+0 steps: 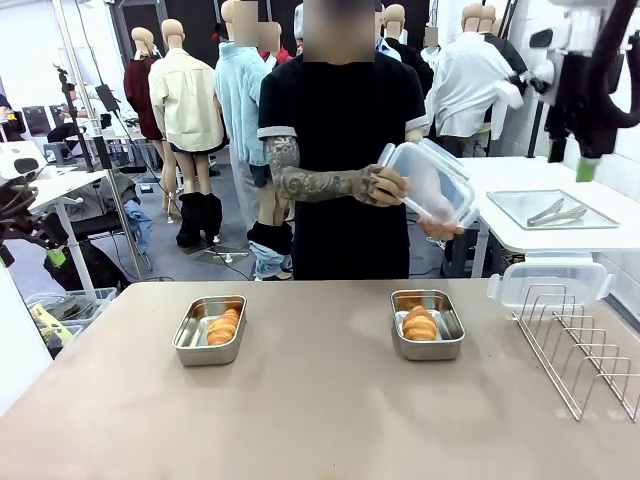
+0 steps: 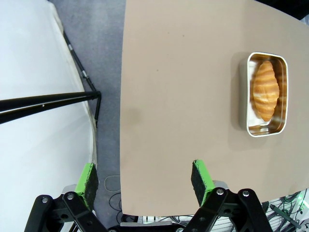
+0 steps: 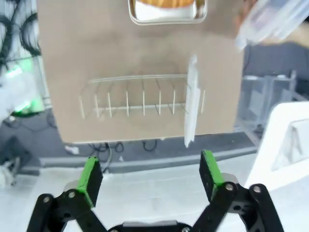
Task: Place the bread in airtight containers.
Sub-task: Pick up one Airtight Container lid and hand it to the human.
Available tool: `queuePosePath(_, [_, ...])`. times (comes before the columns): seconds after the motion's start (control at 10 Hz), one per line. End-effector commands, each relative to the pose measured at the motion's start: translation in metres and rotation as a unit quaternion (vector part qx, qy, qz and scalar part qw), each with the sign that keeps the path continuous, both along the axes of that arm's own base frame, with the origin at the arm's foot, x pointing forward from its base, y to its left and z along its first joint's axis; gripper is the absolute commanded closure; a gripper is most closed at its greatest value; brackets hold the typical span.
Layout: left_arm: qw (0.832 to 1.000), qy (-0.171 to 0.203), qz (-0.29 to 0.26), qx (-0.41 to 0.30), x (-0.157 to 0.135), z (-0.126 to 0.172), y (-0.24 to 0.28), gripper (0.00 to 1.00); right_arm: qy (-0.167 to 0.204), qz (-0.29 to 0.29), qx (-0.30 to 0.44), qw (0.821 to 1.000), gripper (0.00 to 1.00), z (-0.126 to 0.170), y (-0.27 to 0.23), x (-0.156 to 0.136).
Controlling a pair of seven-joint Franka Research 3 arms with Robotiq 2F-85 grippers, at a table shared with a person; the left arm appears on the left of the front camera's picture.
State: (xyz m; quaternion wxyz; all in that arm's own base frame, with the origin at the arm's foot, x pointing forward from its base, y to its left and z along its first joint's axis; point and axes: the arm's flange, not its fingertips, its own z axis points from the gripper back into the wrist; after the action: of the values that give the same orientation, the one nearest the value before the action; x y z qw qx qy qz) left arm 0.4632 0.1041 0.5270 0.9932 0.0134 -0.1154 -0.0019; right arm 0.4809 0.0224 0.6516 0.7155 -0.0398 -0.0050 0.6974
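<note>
left gripper [image 2: 145,186]: fingers spread wide, nothing held, above table edge | table [image 2: 183,96]: tan | steel pan [image 2: 285,96]: holds one roll [image 2: 266,94], lid off

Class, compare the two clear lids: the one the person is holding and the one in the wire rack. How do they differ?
The held lid is tilted in the person's hands; the rack lid stands on edge in the wire rack. The held lid is past the far edge of the table; the rack lid sits at its right end. Both are clear, rectangular, round-cornered.
</note>
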Motion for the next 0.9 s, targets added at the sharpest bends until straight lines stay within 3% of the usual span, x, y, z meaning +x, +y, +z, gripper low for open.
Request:
queuePosePath(0.0, [1.000, 0.001, 0.009, 0.006, -0.002, 0.001, 0.000, 0.00, -0.021, 0.034, -0.012, 0.999, 0.00, -0.033, -0.019, 0.010])
queuePosePath(0.4, [1.000, 0.001, 0.009, 0.006, -0.002, 0.001, 0.000, 0.00, -0.073, 0.002, 0.013, 0.997, 0.00, -0.059, -0.044, 0.024])
queuePosePath(0.8, [1.000, 0.001, 0.009, 0.006, -0.002, 0.001, 0.000, 0.00, -0.058, 0.013, 0.005, 0.998, 0.00, -0.050, -0.045, 0.026])
